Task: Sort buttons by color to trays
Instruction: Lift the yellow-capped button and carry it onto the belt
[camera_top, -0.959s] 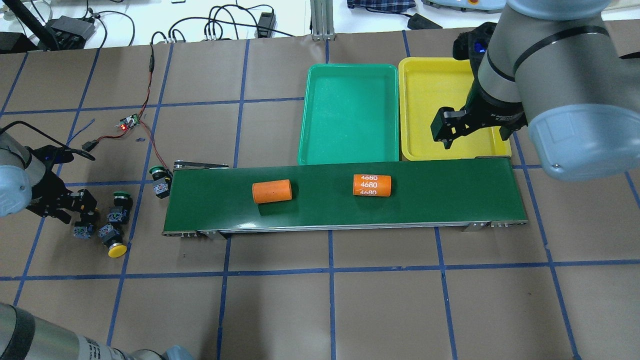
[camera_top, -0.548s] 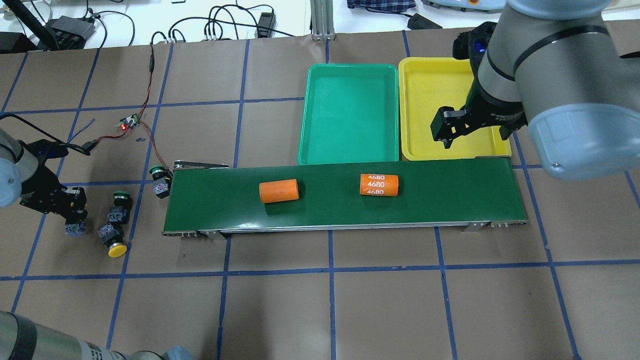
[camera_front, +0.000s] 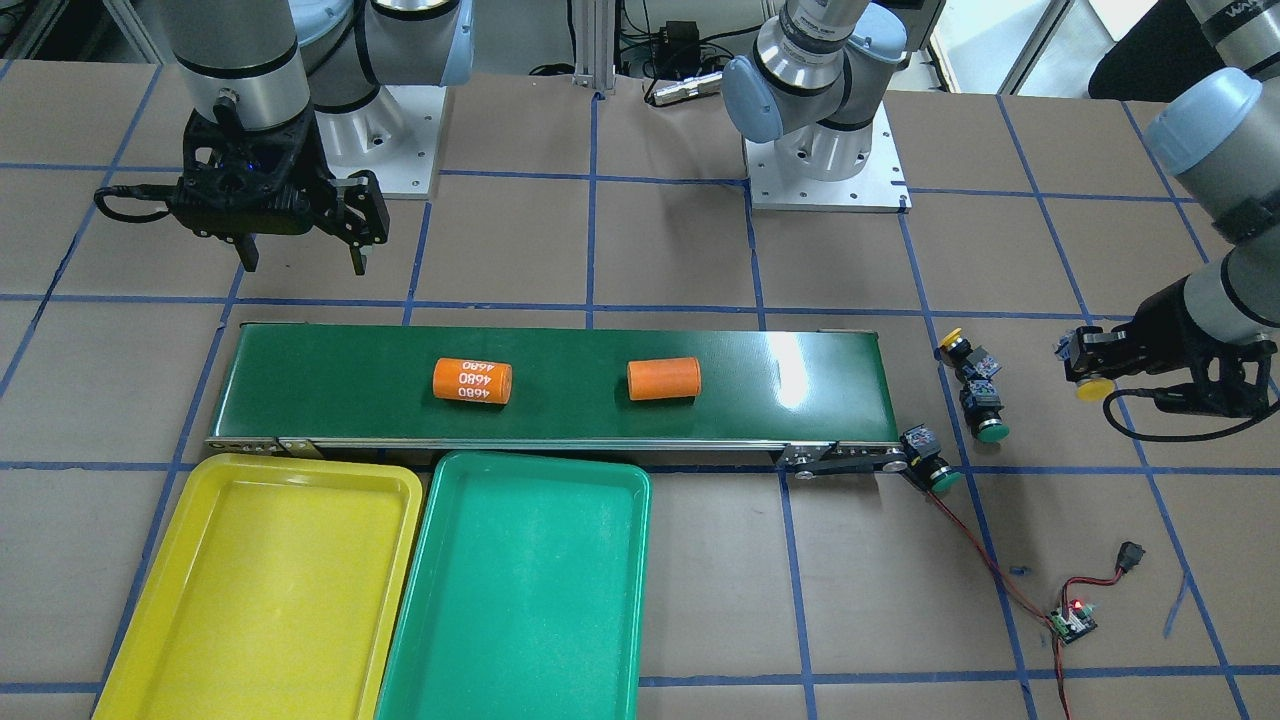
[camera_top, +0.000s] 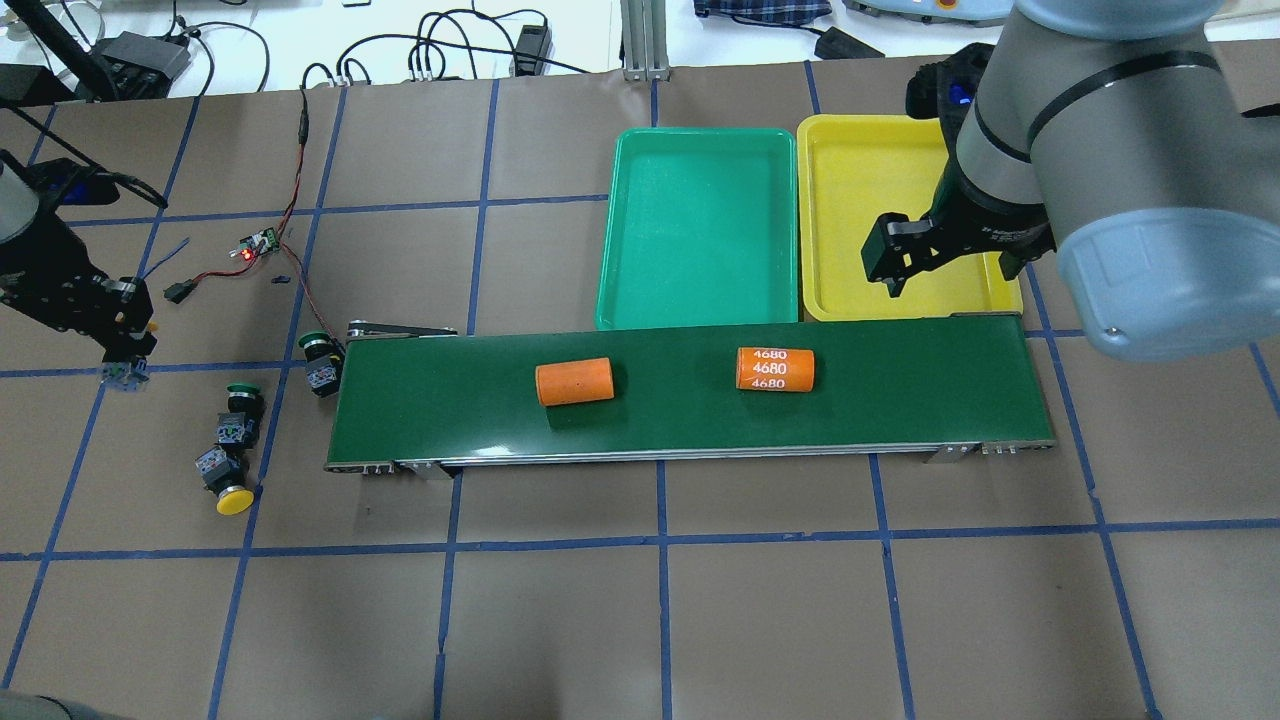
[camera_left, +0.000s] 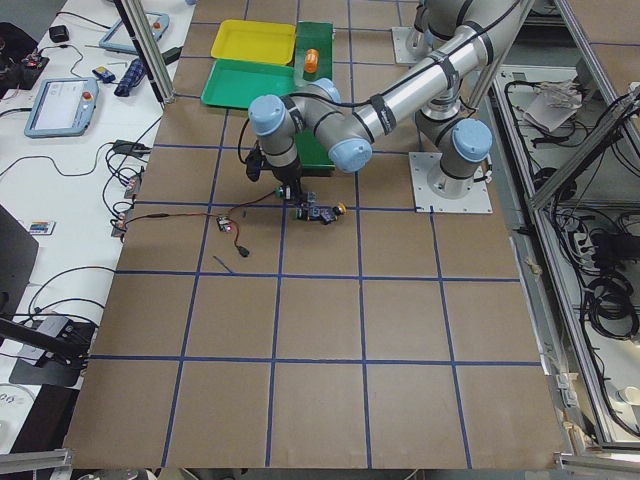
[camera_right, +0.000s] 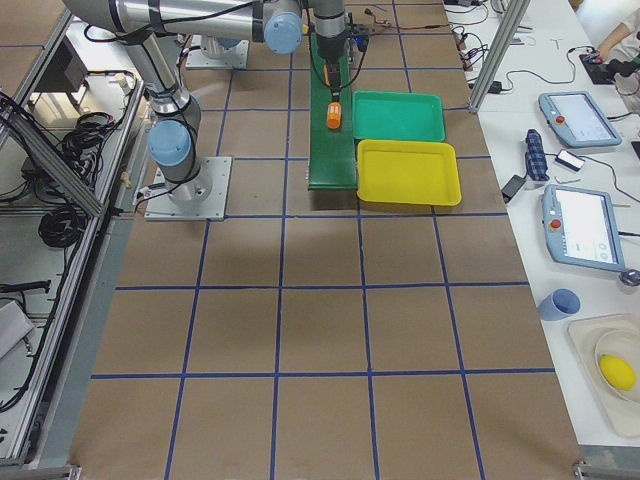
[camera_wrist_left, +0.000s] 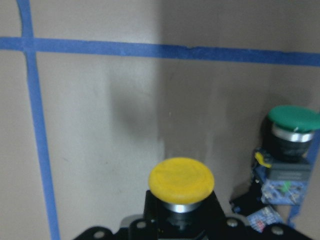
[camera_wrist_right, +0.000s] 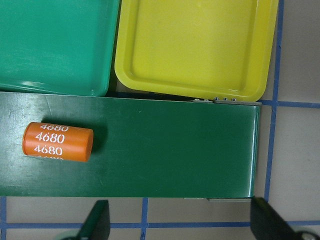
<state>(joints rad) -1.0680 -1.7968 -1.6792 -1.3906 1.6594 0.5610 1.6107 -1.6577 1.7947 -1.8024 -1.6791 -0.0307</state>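
Observation:
My left gripper (camera_top: 124, 345) is shut on a yellow-capped button (camera_wrist_left: 181, 181) and holds it off the table, left of the other buttons; its grey-blue block (camera_top: 122, 374) hangs below the fingers. A green button (camera_top: 238, 402), a yellow button (camera_top: 230, 497) and a second green button (camera_top: 318, 346) lie on the paper by the belt's left end. My right gripper (camera_top: 948, 277) hangs open with nothing in it over the belt in front of the yellow tray (camera_top: 860, 190). The green tray (camera_top: 700, 230) lies beside it. Neither tray holds anything.
A dark-green conveyor belt (camera_top: 900, 400) carries a plain orange cylinder (camera_top: 574, 381) and one marked 4680 (camera_top: 775, 369). A small circuit board (camera_top: 258, 245) with a red light and wires lies behind the buttons.
My left gripper has risen and moved away from the button cluster with the yellow button in its grip. Both orange cylinders have drifted right along the belt. The right arm has stayed still.

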